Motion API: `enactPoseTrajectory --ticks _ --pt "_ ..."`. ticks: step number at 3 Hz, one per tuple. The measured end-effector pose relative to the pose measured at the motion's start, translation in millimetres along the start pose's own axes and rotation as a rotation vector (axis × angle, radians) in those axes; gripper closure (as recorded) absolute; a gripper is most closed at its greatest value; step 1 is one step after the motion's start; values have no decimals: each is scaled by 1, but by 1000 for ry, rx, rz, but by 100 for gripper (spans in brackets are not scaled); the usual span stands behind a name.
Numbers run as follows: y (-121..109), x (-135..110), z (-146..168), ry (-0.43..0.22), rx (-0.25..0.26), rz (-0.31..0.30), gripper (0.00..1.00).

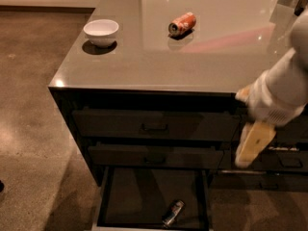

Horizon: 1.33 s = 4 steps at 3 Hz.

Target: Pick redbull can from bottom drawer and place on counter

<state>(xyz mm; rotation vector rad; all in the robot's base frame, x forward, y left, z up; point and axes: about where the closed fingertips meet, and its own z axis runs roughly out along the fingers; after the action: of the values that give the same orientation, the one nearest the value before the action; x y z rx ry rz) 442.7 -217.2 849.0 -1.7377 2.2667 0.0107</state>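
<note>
The redbull can (173,213) lies on its side on the dark floor of the open bottom drawer (103,198), near the drawer's front right. My gripper (249,150) hangs at the right, in front of the cabinet fronts just below the edge of the counter (159,61). It is above and to the right of the can, well apart from it. The arm reaches in from the upper right.
A white bowl (101,32) stands on the counter's left part. An orange-red can (182,24) lies on its side farther back. Two shut handled drawers (154,127) sit above the open one. Brown floor lies to the left.
</note>
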Motion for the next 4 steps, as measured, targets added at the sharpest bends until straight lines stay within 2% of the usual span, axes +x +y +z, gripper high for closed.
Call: enactPoseTrajectory --ticks 1,2,3,4 --pt "17 12 35 15 -35 6 0" --pt "19 12 34 18 -41 6 0" --pt "20 15 55 47 -93 1 0" --pt "43 5 144 73 -160 -144 0"
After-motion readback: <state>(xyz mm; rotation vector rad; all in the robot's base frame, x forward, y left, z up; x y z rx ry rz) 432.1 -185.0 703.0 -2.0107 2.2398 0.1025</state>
